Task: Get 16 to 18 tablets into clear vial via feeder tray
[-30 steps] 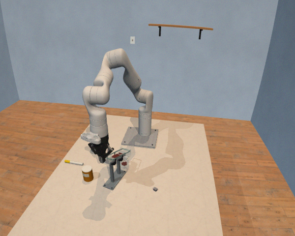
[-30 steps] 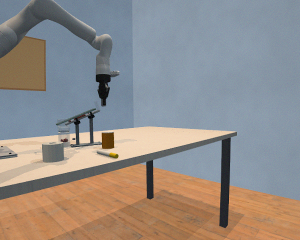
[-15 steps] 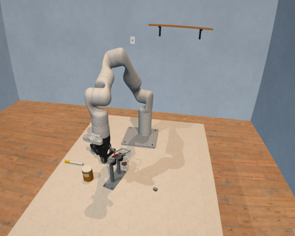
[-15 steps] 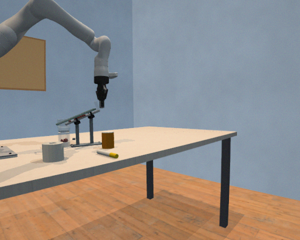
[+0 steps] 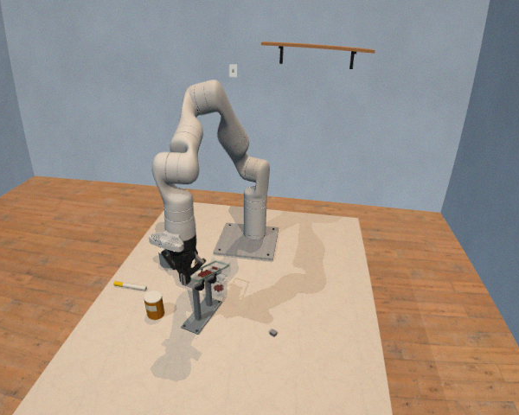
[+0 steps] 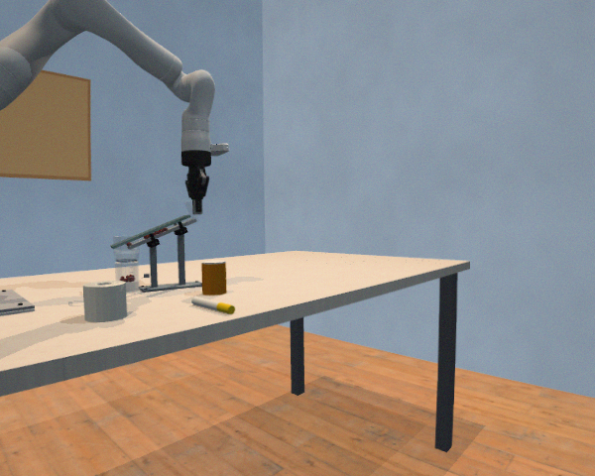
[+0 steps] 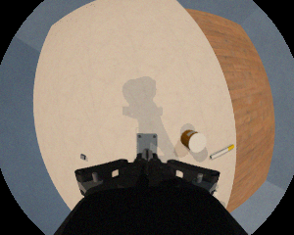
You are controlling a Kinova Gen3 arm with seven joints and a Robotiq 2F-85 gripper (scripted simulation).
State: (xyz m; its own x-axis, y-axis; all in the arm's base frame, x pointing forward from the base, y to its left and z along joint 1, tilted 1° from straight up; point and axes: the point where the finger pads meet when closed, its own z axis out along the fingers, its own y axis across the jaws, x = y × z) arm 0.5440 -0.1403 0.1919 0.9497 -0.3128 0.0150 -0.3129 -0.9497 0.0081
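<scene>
While its fingers are pressing together on nothing, the pincer (image 6: 197,207) is hanging just above the raised end of the tilted feeder tray (image 6: 152,232), whose low end is reaching over the clear vial (image 6: 126,266) standing on the desk (image 6: 307,284).

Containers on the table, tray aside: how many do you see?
3. The clear vial stands under the feeder tray's low end, the amber bottle stands beside the tray stand, and a grey canister sits nearer the exterior camera. Others may be hidden.

Amber bottle (image 6: 213,278) and marker (image 6: 213,304) crowd the tray stand's (image 6: 171,287) near side.
</scene>
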